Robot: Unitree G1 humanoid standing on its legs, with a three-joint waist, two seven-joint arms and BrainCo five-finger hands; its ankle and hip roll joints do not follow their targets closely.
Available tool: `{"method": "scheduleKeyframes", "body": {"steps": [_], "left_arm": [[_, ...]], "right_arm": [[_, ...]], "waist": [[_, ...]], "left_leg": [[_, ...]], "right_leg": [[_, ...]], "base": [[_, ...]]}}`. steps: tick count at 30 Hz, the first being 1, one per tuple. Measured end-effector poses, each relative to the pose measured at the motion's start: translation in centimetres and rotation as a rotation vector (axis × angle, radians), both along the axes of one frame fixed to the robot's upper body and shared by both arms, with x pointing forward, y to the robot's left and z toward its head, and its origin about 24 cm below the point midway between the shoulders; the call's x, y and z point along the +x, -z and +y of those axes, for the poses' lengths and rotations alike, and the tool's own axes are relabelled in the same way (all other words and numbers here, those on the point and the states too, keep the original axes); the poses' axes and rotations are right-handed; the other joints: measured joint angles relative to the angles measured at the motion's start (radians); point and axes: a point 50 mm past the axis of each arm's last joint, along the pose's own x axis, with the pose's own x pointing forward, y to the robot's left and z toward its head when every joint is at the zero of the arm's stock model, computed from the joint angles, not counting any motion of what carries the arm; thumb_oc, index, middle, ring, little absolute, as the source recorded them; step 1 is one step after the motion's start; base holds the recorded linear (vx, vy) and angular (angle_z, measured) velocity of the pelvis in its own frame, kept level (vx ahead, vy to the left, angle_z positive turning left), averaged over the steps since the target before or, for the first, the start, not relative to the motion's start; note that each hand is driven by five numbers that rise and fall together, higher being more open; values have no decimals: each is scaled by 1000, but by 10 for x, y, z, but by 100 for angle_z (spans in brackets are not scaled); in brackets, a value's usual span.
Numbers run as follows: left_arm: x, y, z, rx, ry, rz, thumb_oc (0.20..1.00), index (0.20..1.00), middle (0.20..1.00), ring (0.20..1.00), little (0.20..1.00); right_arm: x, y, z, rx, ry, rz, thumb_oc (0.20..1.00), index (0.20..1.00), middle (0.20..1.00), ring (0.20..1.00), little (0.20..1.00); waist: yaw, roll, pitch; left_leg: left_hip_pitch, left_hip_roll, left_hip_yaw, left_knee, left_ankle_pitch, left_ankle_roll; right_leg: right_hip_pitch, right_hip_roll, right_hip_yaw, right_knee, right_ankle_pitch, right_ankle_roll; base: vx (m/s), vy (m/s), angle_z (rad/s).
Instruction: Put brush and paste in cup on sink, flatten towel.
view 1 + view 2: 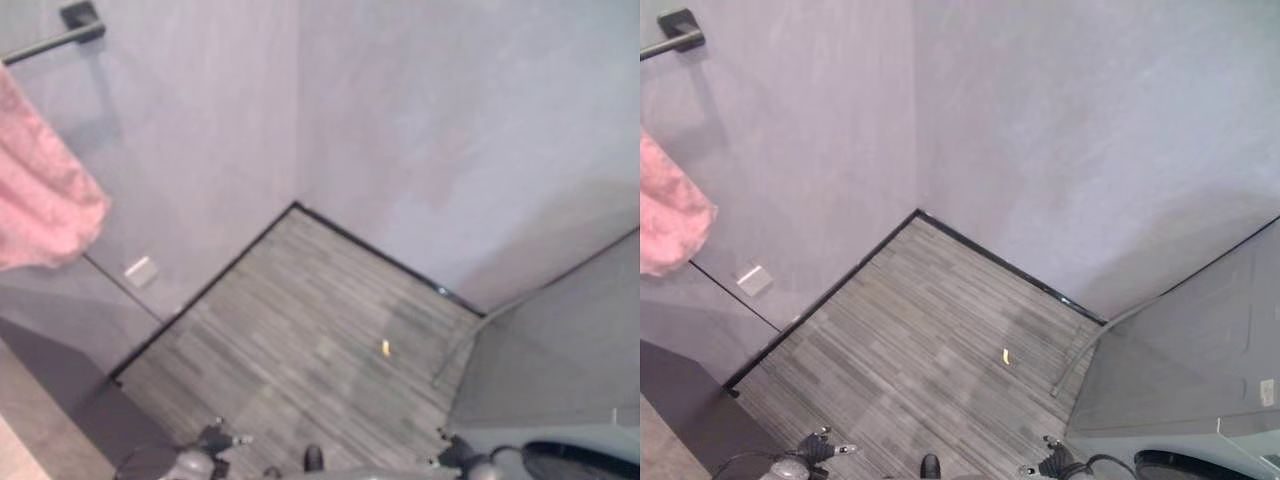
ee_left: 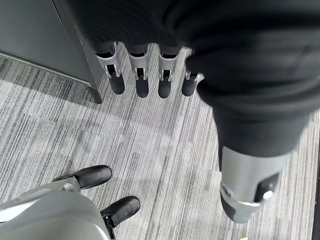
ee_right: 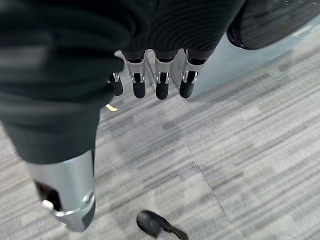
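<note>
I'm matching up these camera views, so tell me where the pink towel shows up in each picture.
Left eye view: the pink towel hangs bunched at the left edge, below the dark towel bar.
Right eye view: the towel is at the left edge again, cut off more by the frame.
Left wrist view: not in it.
Right wrist view: not in it.
Shared landmark: the small yellow scrap on the striped floor, seen in both eye views.

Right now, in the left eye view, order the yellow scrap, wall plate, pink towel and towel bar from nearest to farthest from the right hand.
From the right hand:
1. yellow scrap, on the floor
2. wall plate, low on left wall
3. pink towel, far left
4. towel bar, top left
</note>
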Motion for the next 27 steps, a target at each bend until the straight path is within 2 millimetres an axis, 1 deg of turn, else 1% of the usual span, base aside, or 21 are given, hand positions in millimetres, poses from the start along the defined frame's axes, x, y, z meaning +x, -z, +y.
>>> {"method": "scheduleKeyframes", "body": {"steps": [4,5,6,7,8,9,11,12,13,14,15,16,17,18,19,21,22,25,27], "left_arm": [[2,0,-4,-9,2,-7,1000,1000,1000,1000,1000],[4,0,-7,-15,5,-11,1000,1000,1000,1000,1000],[10,0,-15,-36,16,-31,1000,1000,1000,1000,1000],[13,0,-20,-46,27,-38,1000,1000,1000,1000,1000],[15,0,-24,-53,39,-46,1000,1000,1000,1000,1000],[17,0,-29,-60,63,-54,1000,1000,1000,1000,1000],[26,-2,-36,-71,84,-75,1000,1000,1000,1000,1000],[32,-4,-41,-80,95,-91,1000,1000,1000,1000,1000],[35,-4,-44,-85,107,-96,1000,1000,1000,1000,1000],[38,-5,-47,-88,119,-104,1000,1000,1000,1000,1000],[36,-4,-48,-90,118,-99,1000,1000,1000,1000,1000],[36,-4,-46,-85,117,-97,1000,1000,1000,1000,1000],[28,-2,-42,-78,109,-73,1000,1000,1000,1000,1000],[28,-2,-41,-75,107,-71,1000,1000,1000,1000,1000],[17,1,-34,-59,95,-35,1000,1000,1000,1000,1000],[4,4,-26,-45,70,2,1000,1000,1000,1000,1000],[-4,5,-17,-34,41,21,1000,1000,1000,1000,1000],[-16,5,-1,4,47,61,1000,1000,1000,1000,1000],[-23,5,4,12,44,78,1000,1000,1000,1000,1000]], "right_arm": [[-19,3,-5,-16,22,63,1000,1000,1000,1000,1000],[-22,3,-6,-21,26,72,1000,1000,1000,1000,1000],[-26,3,-10,-33,29,83,1000,1000,1000,1000,1000],[-28,3,-12,-38,26,89,1000,1000,1000,1000,1000],[-29,3,-12,-39,25,90,1000,1000,1000,1000,1000],[-30,3,-11,-43,5,96,1000,1000,1000,1000,1000],[-28,2,-13,-49,-1,92,1000,1000,1000,1000,1000],[-30,2,-14,-52,0,97,1000,1000,1000,1000,1000],[-32,3,-14,-55,4,106,1000,1000,1000,1000,1000],[-33,2,-16,-60,9,110,1000,1000,1000,1000,1000],[-32,2,-18,-66,10,110,1000,1000,1000,1000,1000],[-25,1,-18,-67,8,91,1000,1000,1000,1000,1000],[-21,0,-18,-63,10,76,1000,1000,1000,1000,1000],[-19,0,-17,-62,12,68,1000,1000,1000,1000,1000],[-15,-1,-17,-55,25,43,1000,1000,1000,1000,1000],[-9,-2,-15,-48,22,23,1000,1000,1000,1000,1000],[-5,-3,-13,-38,18,5,1000,1000,1000,1000,1000],[-3,-3,-11,-29,14,-6,1000,1000,1000,1000,1000],[-3,-3,-11,-29,16,-5,1000,1000,1000,1000,1000]], "waist": [[-4,23,3],[-4,26,4],[-15,34,7],[-20,44,5],[-36,51,10],[-45,64,16],[-52,79,27],[-67,88,38],[-87,91,45],[-94,104,49],[-91,116,48],[-87,119,50],[-81,117,51],[-85,117,52],[-81,114,52],[-63,110,54],[-55,103,57],[-36,85,58],[-33,79,57]], "left_leg": [[-6,-4,-7,-8,1,-1],[-31,-13,13,11,6,-9],[-49,-19,87,26,6,-10],[-62,-12,142,27,2,-4],[-69,4,201,28,2,-2],[-71,35,262,26,2,-2],[-73,68,319,30,3,-3],[-75,87,401,31,2,-3],[-74,98,452,32,7,1],[-70,105,458,24,24,13],[-68,106,447,15,18,-3],[-62,100,442,3,21,-18],[-57,91,440,3,20,-16],[-51,85,440,0,20,-15],[-41,71,440,-1,16,-7],[-36,59,441,-2,11,7],[-33,52,445,-4,9,16],[-31,43,442,-9,9,26],[-34,34,426,-9,10,34]], "right_leg": [[7,-11,-42,-10,4,-2],[3,-22,-54,-10,3,-2],[-9,-40,-82,-10,4,-3],[-16,-47,-106,-10,4,-4],[-18,-52,-123,-10,4,-4],[-26,-58,-150,-8,4,-4],[-43,-67,-175,1,6,-2],[-50,-90,-226,4,7,2],[-51,-103,-252,9,3,16],[-57,-106,-261,22,-3,29],[-64,-104,-265,31,-7,38],[-76,-110,-257,49,-6,57],[-73,-124,-257,51,-3,65],[-69,-124,-254,52,-3,73],[-64,-139,-244,59,-3,98],[-65,-149,-237,66,-1,107],[-67,-155,-232,72,-1,111],[-68,-163,-231,73,2,121],[-67,-169,-239,78,0,128]], "base": [[8,47,38],[-19,79,49],[-22,108,61],[-30,113,67],[-49,113,71],[-75,134,59],[-75,130,58],[-37,112,99],[-10,109,106],[7,69,68],[9,104,22],[2,101,0],[0,101,-8],[-12,109,-6],[-15,114,-6],[-11,142,-8],[-20,129,-9],[-30,116,0],[-31,87,17]]}}
